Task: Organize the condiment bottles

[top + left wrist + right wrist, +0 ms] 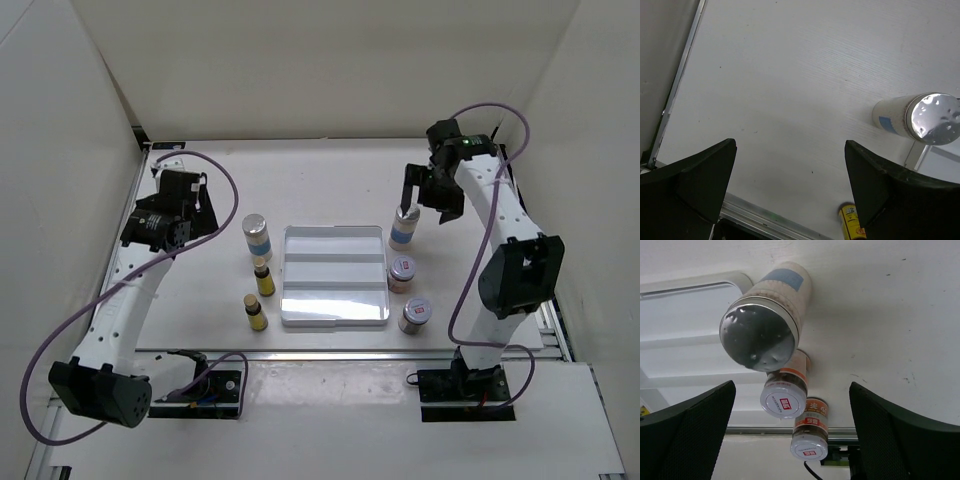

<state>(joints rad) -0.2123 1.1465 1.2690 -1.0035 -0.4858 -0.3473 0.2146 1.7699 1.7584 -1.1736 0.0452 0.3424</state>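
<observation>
Three bottles stand left of the white tray (335, 300): a blue-labelled jar (257, 236) and two yellow tan-capped bottles (264, 277) (255, 312). Three stand right of it: a blue-labelled jar (404, 228) and two red-labelled jars (402, 271) (414, 314). My left gripper (205, 200) is open and empty, left of the left blue jar (912, 117); one yellow bottle (852, 225) shows by its right finger. My right gripper (422, 198) is open and empty, just above and behind the right blue jar (762, 325), with both red jars (785, 390) (810, 432) beyond.
The tray is ridged, with nothing in it, and shows in the right wrist view (690, 340). White walls close in the table on the left, back and right. A metal rail (340, 355) runs along the near edge. Purple cables loop from both arms.
</observation>
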